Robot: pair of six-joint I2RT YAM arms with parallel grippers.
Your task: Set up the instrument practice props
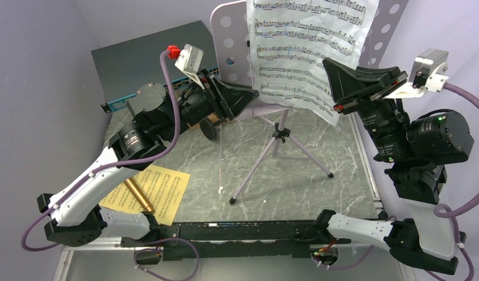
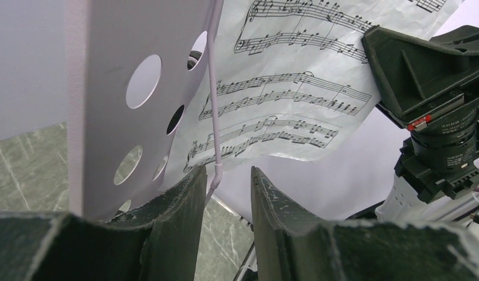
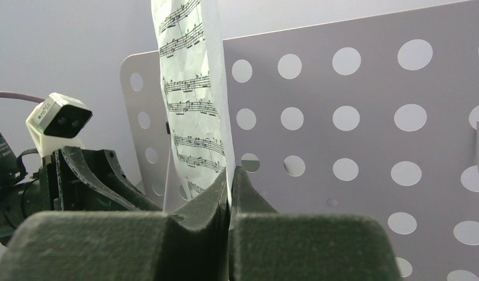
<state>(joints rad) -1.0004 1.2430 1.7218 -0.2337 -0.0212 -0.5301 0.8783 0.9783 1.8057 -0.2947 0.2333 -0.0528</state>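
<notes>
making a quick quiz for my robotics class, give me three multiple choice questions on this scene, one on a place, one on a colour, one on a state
1. Where does the gold microphone lie?
A) on the yellow sheet on the table
B) in a drawer
C) upright in a holder

2. What colour is the music stand?
A) black
B) red
C) pale lilac

3. The right gripper is:
A) wide open
B) shut on the white sheet
C) shut on nothing

Answers:
1 A, the top view shows it lying across the yellow paper.
2 C, its holed panel is lilac in every view.
3 B, the right wrist view shows the paper's edge pinched between closed fingers.
</notes>
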